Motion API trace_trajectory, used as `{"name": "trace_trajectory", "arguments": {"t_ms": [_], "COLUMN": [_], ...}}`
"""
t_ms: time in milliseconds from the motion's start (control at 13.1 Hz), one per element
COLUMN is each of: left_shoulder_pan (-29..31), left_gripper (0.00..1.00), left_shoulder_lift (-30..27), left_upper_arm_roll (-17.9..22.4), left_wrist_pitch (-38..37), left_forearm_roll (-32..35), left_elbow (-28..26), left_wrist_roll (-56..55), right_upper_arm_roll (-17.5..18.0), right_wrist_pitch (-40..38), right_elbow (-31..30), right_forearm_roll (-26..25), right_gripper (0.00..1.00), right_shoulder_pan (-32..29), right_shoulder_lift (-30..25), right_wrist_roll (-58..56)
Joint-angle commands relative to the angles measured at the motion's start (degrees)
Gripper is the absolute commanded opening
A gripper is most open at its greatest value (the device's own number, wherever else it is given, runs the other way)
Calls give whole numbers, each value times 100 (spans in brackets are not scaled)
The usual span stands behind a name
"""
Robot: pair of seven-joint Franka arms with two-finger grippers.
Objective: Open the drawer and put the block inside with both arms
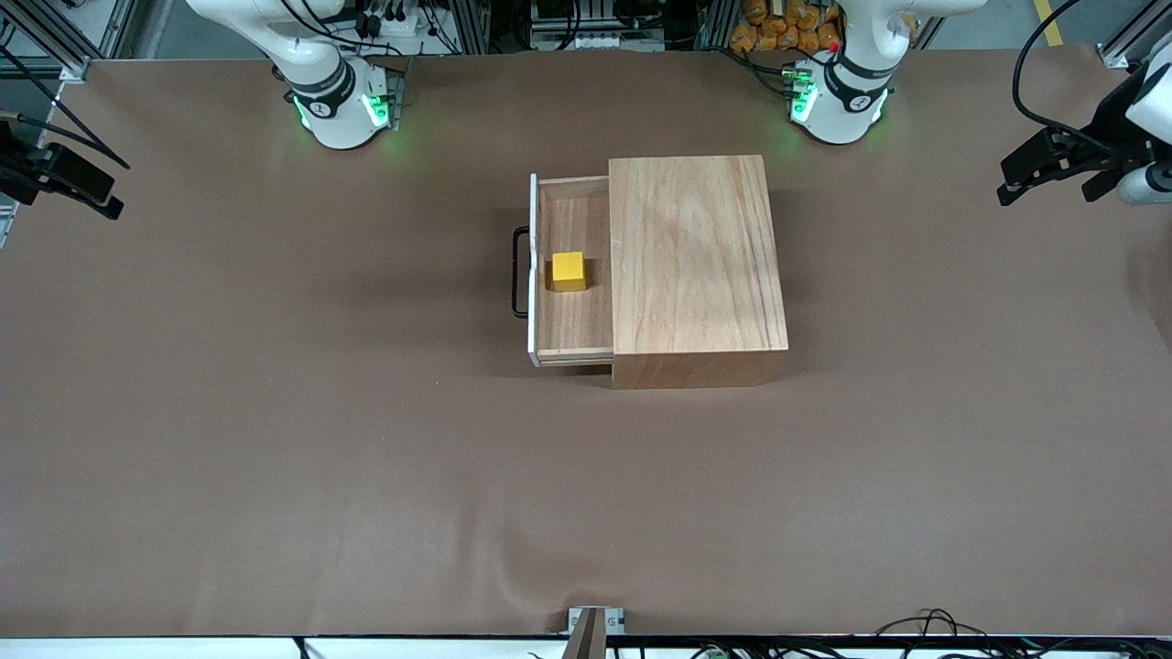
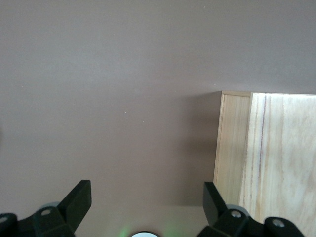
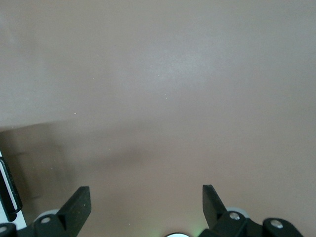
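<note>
The drawer (image 1: pixel 572 343) stands pulled out of the light-wood box (image 1: pixel 696 265) toward the right arm's end of the table, its black handle (image 1: pixel 519 273) facing that way. The yellow block (image 1: pixel 568 271) rests inside the drawer on its wooden floor. My left gripper (image 1: pixel 1044 178) hangs open and empty over the table's edge at the left arm's end, well away from the box; its wrist view shows its open gripper (image 2: pixel 147 197) and a corner of the box (image 2: pixel 269 158). My right gripper (image 1: pixel 101 188) waits open and empty at the right arm's end, open gripper (image 3: pixel 146 197) over bare brown mat.
The arm bases (image 1: pixel 343 105) (image 1: pixel 838 101) glow green along the table's edge farthest from the camera. A small metal bracket (image 1: pixel 595 622) sits at the nearest edge, with cables (image 1: pixel 925 627) beside it. A sliver of the drawer's white front and black handle (image 3: pixel 7 190) shows in the right wrist view.
</note>
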Motion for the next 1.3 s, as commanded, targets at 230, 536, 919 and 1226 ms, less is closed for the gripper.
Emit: {"name": "trace_trajectory", "arguments": {"t_ms": [230,536,919,1226], "left_shoulder_pan": [48,48,56,65], "left_gripper": [100,100,100,100], "left_shoulder_lift": [-39,-30,5,22], "left_upper_arm_roll": [-48,-48,-13,5], "left_wrist_pitch": [-179,-223,-390,-416], "left_forearm_roll": [5,14,23,23], "left_elbow": [17,104,254,263], "left_wrist_roll": [73,47,30,3], "right_upper_arm_roll": [-8,-17,-254,-254], "right_wrist_pitch": [172,172,128,102], "right_elbow": [-151,-142,-151,-151], "right_forearm_roll": [262,262,262,262], "right_gripper": [100,100,100,100], "right_shoulder_pan": [-48,-57,-31,-13], "right_shoulder_lift": [-161,-161,-161,-170], "right_wrist_roll": [-120,-146,-946,-946]}}
